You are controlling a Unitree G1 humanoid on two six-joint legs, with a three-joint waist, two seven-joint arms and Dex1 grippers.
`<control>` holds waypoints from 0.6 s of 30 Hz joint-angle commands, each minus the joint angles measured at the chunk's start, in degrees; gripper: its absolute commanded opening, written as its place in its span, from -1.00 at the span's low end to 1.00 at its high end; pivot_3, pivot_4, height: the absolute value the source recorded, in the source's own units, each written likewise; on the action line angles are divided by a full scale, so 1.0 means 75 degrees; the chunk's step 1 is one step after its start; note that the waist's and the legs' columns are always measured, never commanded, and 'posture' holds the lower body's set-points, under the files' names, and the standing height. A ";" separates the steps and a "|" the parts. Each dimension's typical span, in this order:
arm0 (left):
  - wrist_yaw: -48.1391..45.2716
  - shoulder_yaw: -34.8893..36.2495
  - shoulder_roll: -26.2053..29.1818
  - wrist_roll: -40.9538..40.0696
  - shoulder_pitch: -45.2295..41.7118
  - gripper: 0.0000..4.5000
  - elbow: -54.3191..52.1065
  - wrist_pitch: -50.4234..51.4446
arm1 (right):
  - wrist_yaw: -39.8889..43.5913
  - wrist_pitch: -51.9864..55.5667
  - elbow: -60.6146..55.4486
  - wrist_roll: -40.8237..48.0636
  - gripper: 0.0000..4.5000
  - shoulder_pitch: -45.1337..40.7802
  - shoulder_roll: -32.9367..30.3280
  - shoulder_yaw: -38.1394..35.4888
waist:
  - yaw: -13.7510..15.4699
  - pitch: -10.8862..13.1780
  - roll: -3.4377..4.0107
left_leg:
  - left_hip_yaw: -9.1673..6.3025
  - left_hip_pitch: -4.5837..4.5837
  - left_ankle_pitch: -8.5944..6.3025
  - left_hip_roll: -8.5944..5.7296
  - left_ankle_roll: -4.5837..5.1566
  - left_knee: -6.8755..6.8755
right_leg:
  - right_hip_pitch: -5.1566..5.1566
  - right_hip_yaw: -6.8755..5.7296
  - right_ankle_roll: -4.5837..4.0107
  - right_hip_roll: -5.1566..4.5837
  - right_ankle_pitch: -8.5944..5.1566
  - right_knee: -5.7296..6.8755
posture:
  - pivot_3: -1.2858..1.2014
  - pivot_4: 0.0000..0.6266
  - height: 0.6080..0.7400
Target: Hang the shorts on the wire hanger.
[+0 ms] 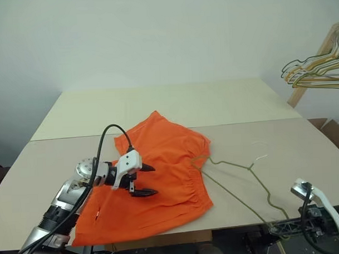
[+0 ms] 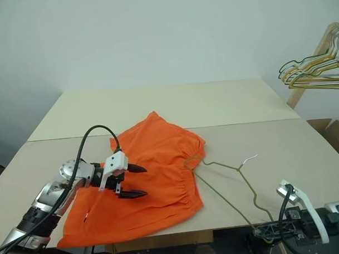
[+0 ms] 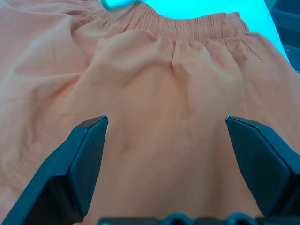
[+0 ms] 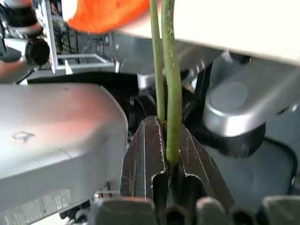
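Right gripper [image 4: 166, 164] clamps the wire hanger [image 1: 255, 182], one end touching the shorts [image 1: 160, 183]' waistband; left gripper [image 1: 142, 180] gapes empty over them; threading not done.

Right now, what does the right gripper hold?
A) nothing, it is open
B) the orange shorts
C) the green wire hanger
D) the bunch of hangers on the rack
C: in the right wrist view the right gripper is shut on the wire hanger.

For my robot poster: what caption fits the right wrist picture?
The right gripper pinches the green wire hanger shut, with the orange shorts beyond it.
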 commanded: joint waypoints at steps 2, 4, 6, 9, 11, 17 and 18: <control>0.0049 0.0136 0.0109 -0.0037 0.0062 0.94 -0.0334 -0.0046 | 0.0558 -0.0133 -0.0065 0.0135 -1.00 0.0774 -0.0433 -0.0830 | 0.0014 0.0000 0.0000 | 0.0001 0.0000 0.0000 -0.0001 0.0000 0.0000 | 0.0000 0.0002 0.0000 0.0000 0.0000 0.0002 | -0.16 -1.00 1.00; 0.0047 0.0149 0.0131 -0.0047 0.0105 0.94 -0.0355 -0.0048 | 0.0927 -0.0386 -0.0058 -0.0091 -1.00 0.1594 -0.0640 -0.1302 | 0.0023 -0.0001 0.0001 | 0.0002 0.0002 0.0000 -0.0001 0.0000 0.0000 | 0.0003 0.0002 0.0000 0.0001 0.0000 0.0000 | -0.16 -1.00 1.00; 0.0039 0.0154 0.0147 -0.0061 0.0137 0.94 -0.0371 -0.0044 | 0.1150 -0.0521 0.0017 -0.0232 -1.00 0.2136 -0.0736 -0.1721 | 0.0030 -0.0002 -0.0004 | 0.0002 0.0003 -0.0001 0.0000 0.0001 0.0001 | 0.0006 0.0000 0.0002 0.0002 -0.0001 -0.0003 | -0.17 -1.00 1.00; 0.0017 0.0105 0.0129 -0.0055 0.0157 0.94 -0.0346 -0.0065 | 0.1501 -0.0649 0.0030 -0.0329 -1.00 0.2628 -0.0806 -0.2241 | -0.0003 -0.0002 -0.0004 | 0.0005 0.0005 -0.0002 0.0001 0.0001 0.0001 | 0.0006 0.0003 0.0002 0.0006 -0.0002 -0.0006 | -0.18 -1.00 1.00; 0.0002 0.0063 0.0099 -0.0043 0.0136 0.94 -0.0327 -0.0074 | 0.1634 -0.0710 -0.0215 -0.0372 -1.00 0.2865 -0.0805 -0.2389 | -0.0034 -0.0002 -0.0006 | 0.0007 0.0006 -0.0002 0.0001 0.0001 0.0001 | 0.0006 0.0004 0.0003 0.0008 -0.0002 -0.0007 | -0.19 -1.00 1.00; 0.0001 0.0011 0.0010 -0.0024 0.0029 0.94 -0.0291 -0.0046 | 0.1311 -0.0663 -0.0830 -0.0421 -1.00 0.3027 -0.0626 -0.2115 | -0.0041 0.0000 -0.0009 | 0.0008 0.0006 -0.0002 0.0004 0.0000 0.0000 | 0.0004 0.0012 0.0002 0.0016 -0.0003 -0.0007 | -0.18 -1.00 1.00; 0.0000 0.0029 0.0026 -0.0031 0.0046 0.94 -0.0306 -0.0036 | 0.1263 -0.0661 -0.0856 -0.0436 -1.00 0.3023 -0.0595 -0.2066 | -0.0038 0.0001 -0.0012 | 0.0008 0.0006 -0.0002 0.0004 0.0000 0.0000 | 0.0004 0.0012 0.0002 0.0016 -0.0003 -0.0009 | -0.18 -1.00 1.00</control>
